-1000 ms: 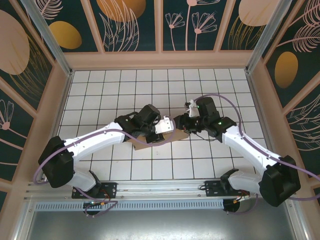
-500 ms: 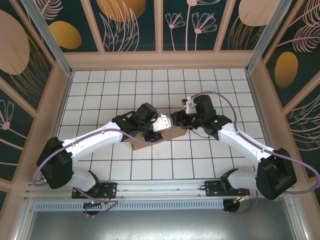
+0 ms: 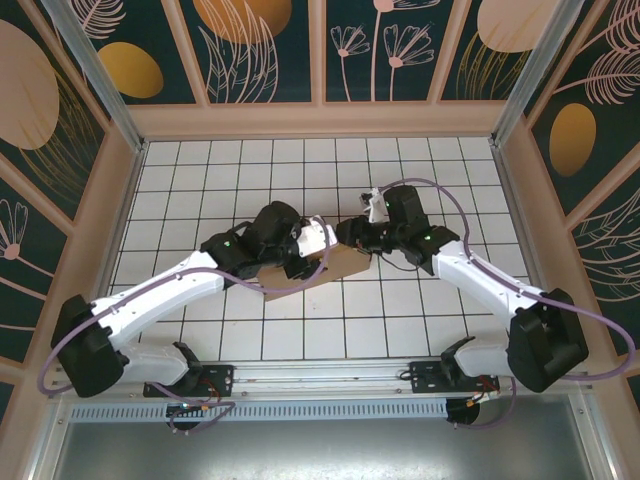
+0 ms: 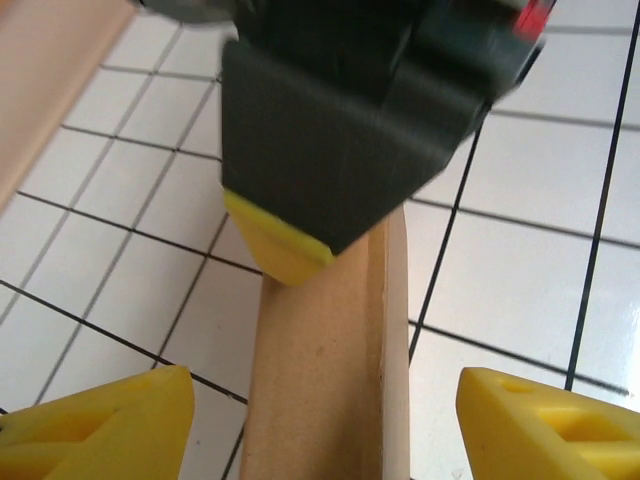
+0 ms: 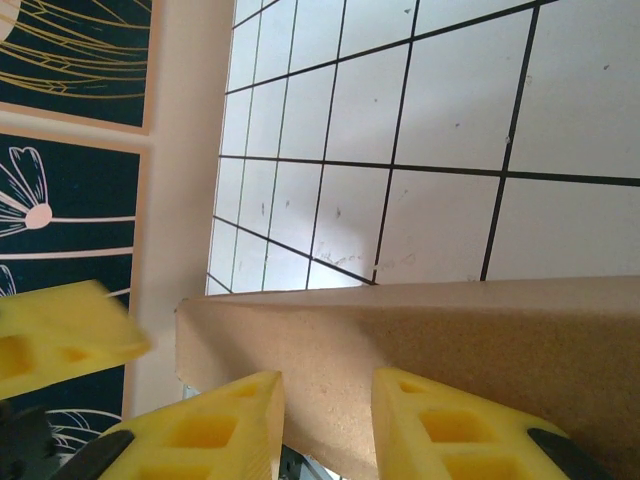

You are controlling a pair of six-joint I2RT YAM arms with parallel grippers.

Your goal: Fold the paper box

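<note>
The paper box point(image 3: 338, 264) is a brown cardboard piece lying mid-table between both arms. My left gripper point(image 3: 303, 256) stands over its left part. In the left wrist view a narrow upright cardboard wall point(image 4: 320, 380) runs between my left gripper's point(image 4: 325, 425) wide-open yellow fingers, with floor showing on both sides. My right gripper point(image 3: 352, 238) is at the box's right end, and one yellow fingertip point(image 4: 280, 245) rests on the wall's top. In the right wrist view its fingers point(image 5: 215, 430) stand a little apart in front of a cardboard panel point(image 5: 450, 340), with nothing between them.
The table is white tile with a black grid point(image 3: 250, 170). Wooden walls point(image 3: 105, 230) with dark patterned panels enclose it on three sides. A metal rail point(image 3: 320, 375) with both arm bases runs along the near edge. The left wall point(image 5: 185, 150) shows beyond the box.
My left gripper has opened wide and has risen higher over the box. The right gripper has edged left toward the box's right end.
</note>
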